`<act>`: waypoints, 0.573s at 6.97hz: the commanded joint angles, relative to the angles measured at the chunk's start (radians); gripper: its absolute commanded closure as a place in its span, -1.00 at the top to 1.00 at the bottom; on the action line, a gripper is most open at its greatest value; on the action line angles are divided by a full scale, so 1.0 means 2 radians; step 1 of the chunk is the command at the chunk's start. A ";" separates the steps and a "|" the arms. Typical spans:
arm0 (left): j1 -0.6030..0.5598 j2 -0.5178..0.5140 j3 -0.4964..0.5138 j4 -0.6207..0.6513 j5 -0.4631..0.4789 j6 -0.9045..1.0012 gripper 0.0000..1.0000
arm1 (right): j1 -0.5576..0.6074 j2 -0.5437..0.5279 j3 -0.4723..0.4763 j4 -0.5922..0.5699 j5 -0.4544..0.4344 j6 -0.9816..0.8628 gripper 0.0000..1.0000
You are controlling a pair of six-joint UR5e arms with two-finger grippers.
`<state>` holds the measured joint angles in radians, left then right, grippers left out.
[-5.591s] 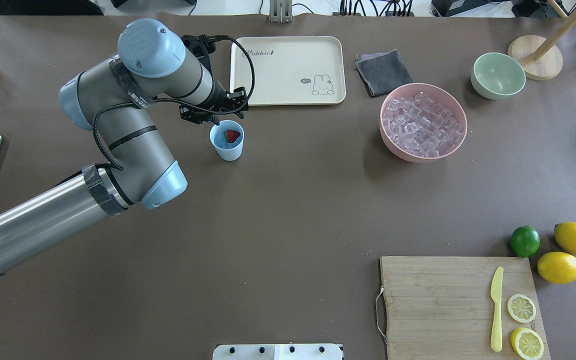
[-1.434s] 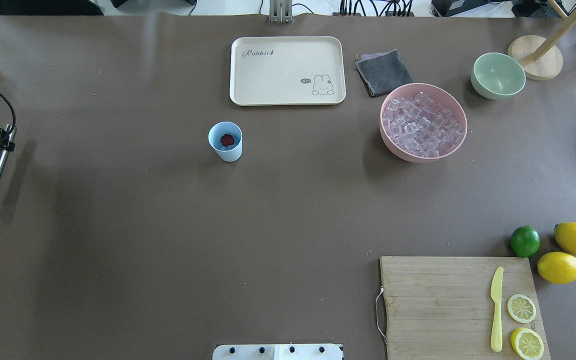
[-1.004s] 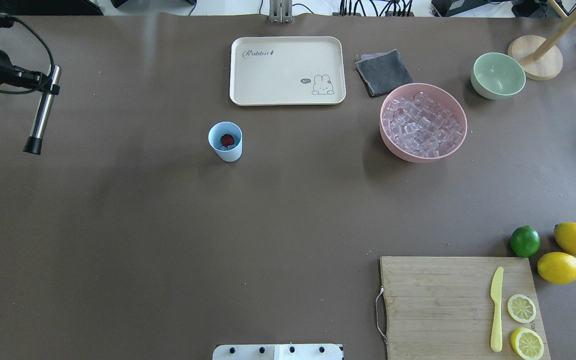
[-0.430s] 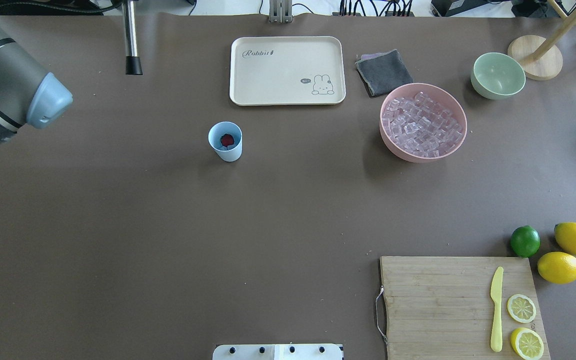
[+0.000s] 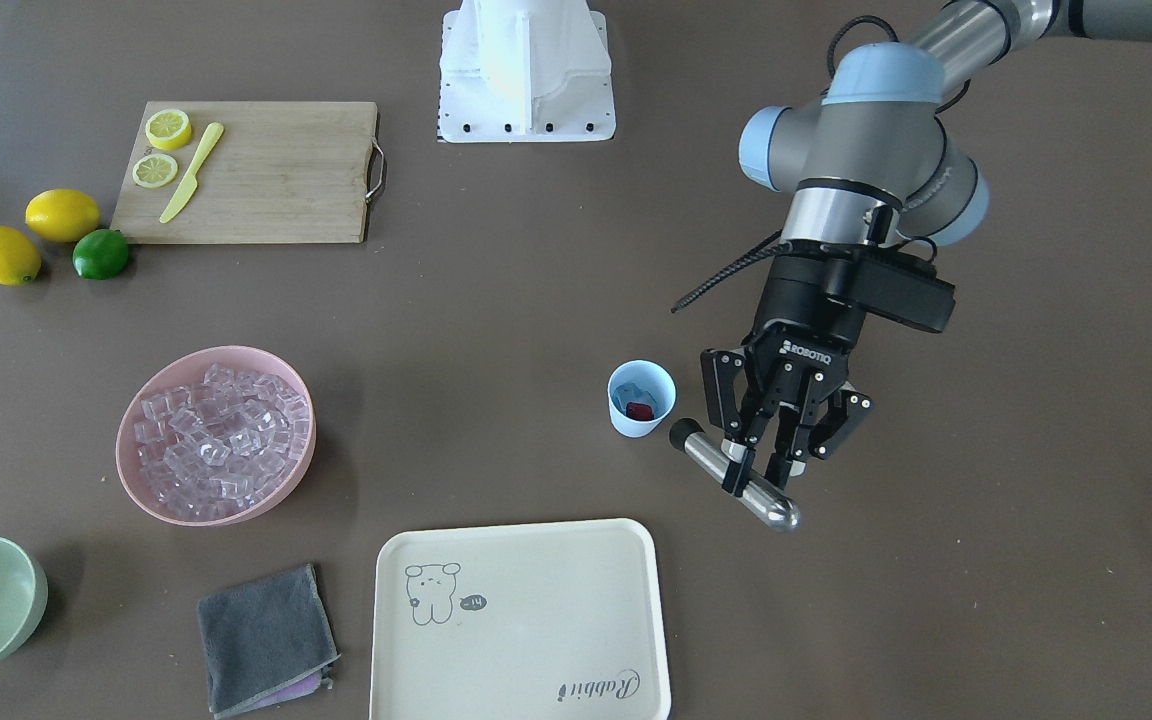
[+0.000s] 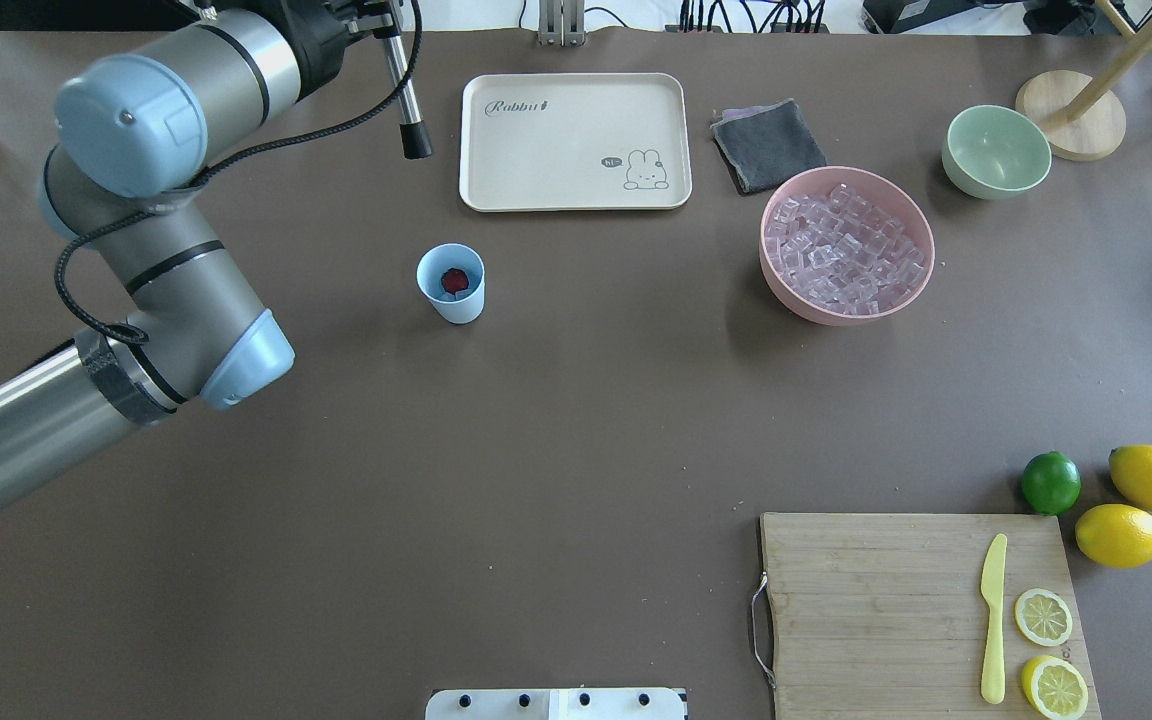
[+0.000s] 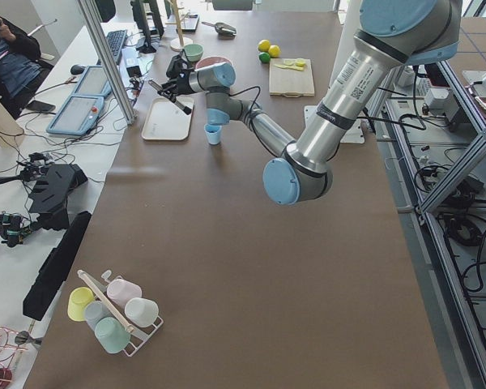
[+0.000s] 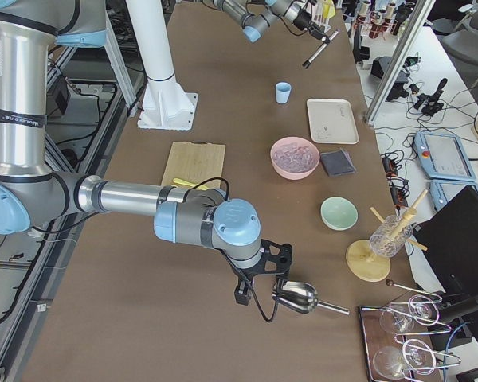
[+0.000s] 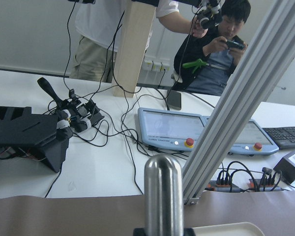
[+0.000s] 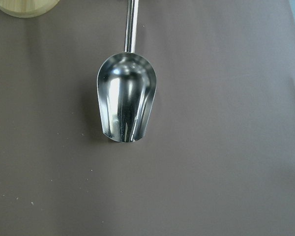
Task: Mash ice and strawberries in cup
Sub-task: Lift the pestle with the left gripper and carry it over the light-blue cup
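- Your overhead view sits behind the robot and looks forward and down across the whole desk (image 6: 576, 420), with the cup (image 6: 451, 283) left of centre.
- Your front view faces the robot steeply from across the desk, with the base (image 5: 526, 70) at the top. It shares the cup, tray (image 5: 556, 600), pink bowl (image 6: 841, 316) and cutting board (image 5: 266, 170) with the overhead, turned end for end.
- Your two side views look along the desk from opposite ends, high and far; both catch the cup.
- Your left wrist camera sits close behind the steel rod (image 9: 163, 196), looking almost level past the desk's edge.
- Your right wrist camera looks straight down, close on a metal scoop (image 10: 126, 103).
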<state>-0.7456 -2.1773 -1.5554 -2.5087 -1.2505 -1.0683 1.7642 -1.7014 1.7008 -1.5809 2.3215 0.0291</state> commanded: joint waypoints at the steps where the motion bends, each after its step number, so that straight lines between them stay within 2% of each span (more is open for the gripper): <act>1: 0.072 0.051 -0.041 -0.031 0.099 -0.013 -1.00 | -0.017 0.002 0.001 0.000 0.003 0.001 1.00; 2: 0.101 0.052 -0.007 -0.057 0.140 -0.013 -1.00 | -0.017 0.001 0.001 0.000 0.005 0.001 1.00; 4: 0.108 0.052 0.029 -0.072 0.154 -0.012 -1.00 | -0.017 0.002 0.000 0.000 0.008 0.001 1.00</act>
<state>-0.5428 -2.0770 -1.5434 -2.6337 -0.9681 -1.0925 1.7317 -1.6985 1.7030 -1.5815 2.3351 0.0307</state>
